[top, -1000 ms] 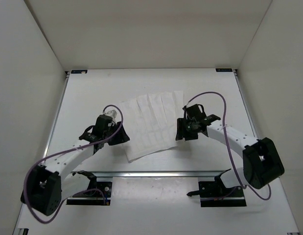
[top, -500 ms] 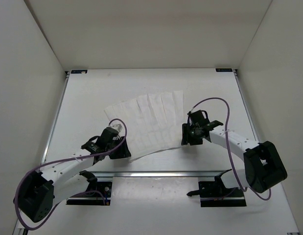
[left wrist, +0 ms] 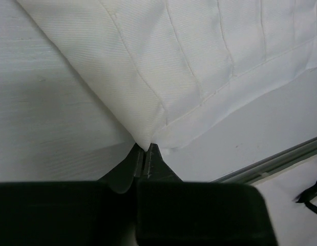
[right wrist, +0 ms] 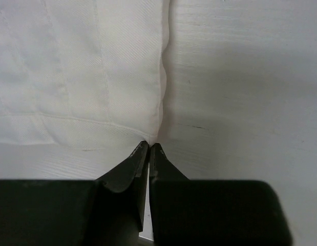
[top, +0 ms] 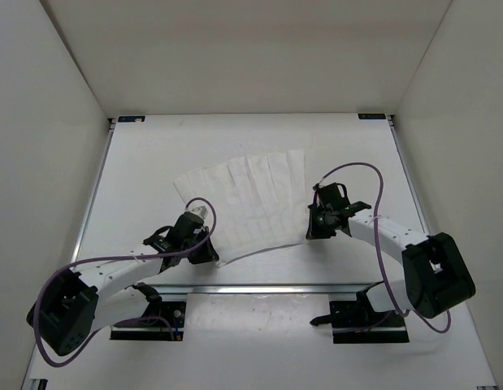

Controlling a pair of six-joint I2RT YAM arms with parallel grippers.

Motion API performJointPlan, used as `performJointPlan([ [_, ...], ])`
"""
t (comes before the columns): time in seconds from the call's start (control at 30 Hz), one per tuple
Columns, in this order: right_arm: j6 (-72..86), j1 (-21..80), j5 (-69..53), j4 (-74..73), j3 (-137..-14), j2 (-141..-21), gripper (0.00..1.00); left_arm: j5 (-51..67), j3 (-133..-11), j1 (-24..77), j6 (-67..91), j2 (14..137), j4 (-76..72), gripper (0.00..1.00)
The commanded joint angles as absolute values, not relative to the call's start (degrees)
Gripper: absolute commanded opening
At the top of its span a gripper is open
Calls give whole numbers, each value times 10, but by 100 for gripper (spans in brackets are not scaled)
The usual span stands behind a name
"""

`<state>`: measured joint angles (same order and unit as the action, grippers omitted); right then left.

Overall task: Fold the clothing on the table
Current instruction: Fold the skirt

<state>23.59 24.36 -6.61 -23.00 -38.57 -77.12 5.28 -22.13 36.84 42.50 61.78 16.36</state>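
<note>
On the table (top: 145, 162), about midway across and nearer the front edge than the back, the clothing (top: 249, 203) lies spread flat. It is a thin white piece of fabric with faint creases running along it, and it sits at a slight slant to the table's sides.

The left gripper (top: 212, 258) is down at the near left corner of the cloth. Seen from its wrist, the left gripper (left wrist: 146, 148) has its dark fingers (left wrist: 128, 166) pressed together, and the point of the corner runs down between the tips, so it is pinching the hem there.

The right gripper (top: 310, 234) sits at the near right corner. Its wrist view shows the same thing: the right gripper (right wrist: 149, 146) is closed tight, and the side edge and bottom hem meet right at the tips of the fingers (right wrist: 166, 166), nipped between them.

Both arms reach in low from the front, well apart, with the cloth's near edge stretched between them. The metal rail (top: 259, 287) runs across the table, just in front of the two grippers.
</note>
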Motion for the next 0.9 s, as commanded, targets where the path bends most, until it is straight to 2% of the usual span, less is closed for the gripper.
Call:
performJointPlan([
  [0.0,237,243,-74,-221,-381,-748,0,39,-244,365,410,613,148,0],
  [0.13,237,247,-67,-291,-400,-676,0,12,-290,353,380,578,236,0],
  [0.27,256,252,-67,-349,-400,-590,0,17,-296,332,370,507,287,0],
  [0.47,298,267,-86,-423,-370,-467,0,32,-288,354,390,433,351,0],
  [0.63,325,287,-108,-474,-374,-403,1,54,-293,335,394,352,409,0],
  [0.73,319,266,-139,-518,-376,-382,0,70,-322,313,390,324,449,0],
  [0.87,301,224,-185,-552,-400,-359,0,96,-372,284,360,343,481,0],
])
